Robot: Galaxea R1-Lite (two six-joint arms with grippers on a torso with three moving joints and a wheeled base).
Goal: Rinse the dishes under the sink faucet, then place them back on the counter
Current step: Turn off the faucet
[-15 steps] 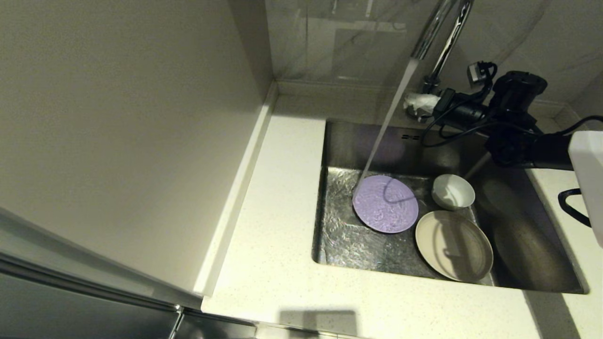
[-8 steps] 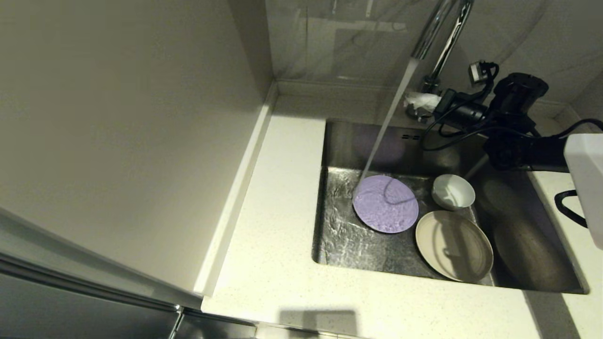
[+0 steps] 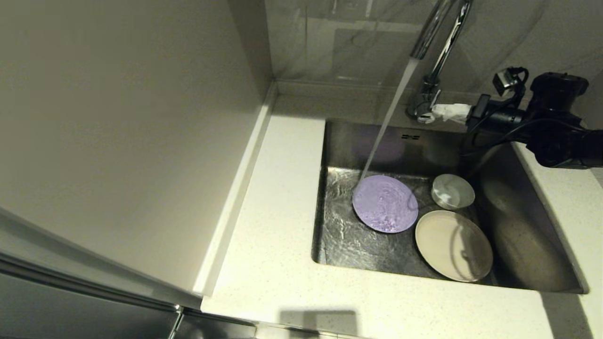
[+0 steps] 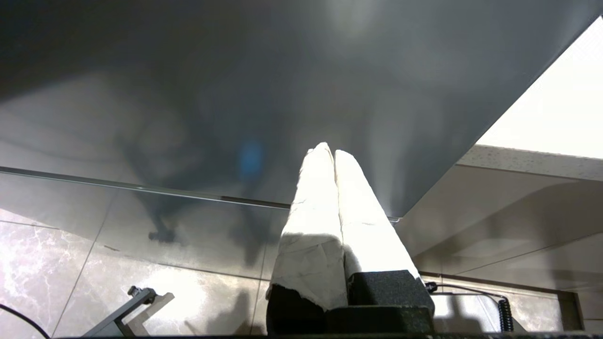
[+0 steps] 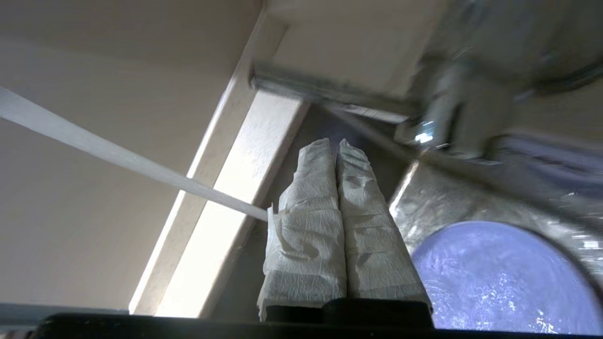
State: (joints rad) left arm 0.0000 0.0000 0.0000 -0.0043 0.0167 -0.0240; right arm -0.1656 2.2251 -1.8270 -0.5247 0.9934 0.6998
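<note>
Water runs from the chrome faucet (image 3: 446,40) onto the lilac plate (image 3: 385,203) lying flat in the sink (image 3: 523,226). The cream plate (image 3: 453,245) lies beside it toward the front, and the small white bowl (image 3: 452,191) sits behind that, apart from both. My right gripper (image 3: 434,113) hovers just right of the faucet's base, over the sink's back edge, shut and empty. From its wrist I see the wrapped fingers (image 5: 306,212), the water stream (image 5: 118,155) and the lilac plate (image 5: 499,278) below. My left gripper (image 4: 330,153) is shut and empty, parked low, out of the head view.
The speckled counter (image 3: 278,226) wraps the sink's left and front, with a raised edge against the beige wall (image 3: 118,117) on the left. The left wrist faces a dark cabinet front (image 4: 235,70) above a tiled floor. The right arm (image 3: 556,136) reaches over the sink's right rim.
My right arm has drawn back to the right, pulling the gripper off the faucet's base. Water keeps running on the lilac plate. The dishes have not moved.
</note>
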